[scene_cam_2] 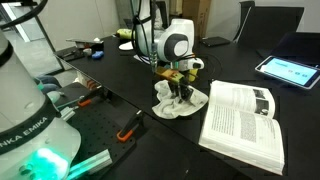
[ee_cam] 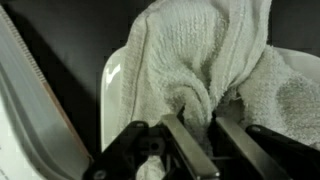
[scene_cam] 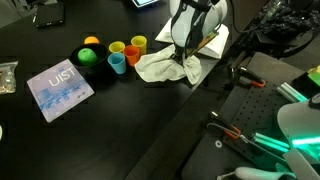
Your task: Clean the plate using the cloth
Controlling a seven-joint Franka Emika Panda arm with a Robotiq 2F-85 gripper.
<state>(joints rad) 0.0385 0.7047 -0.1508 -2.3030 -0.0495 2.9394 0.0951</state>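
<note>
Gripper [ee_cam: 200,126] clamped on bunched cloth [ee_cam: 190,50] over plate [ee_cam: 110,80], open book [scene_cam_2: 245,120] just beside, cups [scene_cam: 132,55] and booklet [scene_cam: 58,88] near, dark table [scene_cam: 110,130]

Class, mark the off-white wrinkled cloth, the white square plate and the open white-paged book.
off-white wrinkled cloth [ee_cam: 190,45], wrist view, its bunched middle fold.
white square plate [ee_cam: 111,90], wrist view, its bare rim.
open white-paged book [scene_cam_2: 245,125], an exterior view, its open page.

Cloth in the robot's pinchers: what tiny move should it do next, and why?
Probably drag the cloth sideways across the plate. The gripper is shut on a bunched fold of it, the cloth drapes over the plate, and the wrist view shows a bare white strip of plate beside it, likely not yet wiped.
</note>
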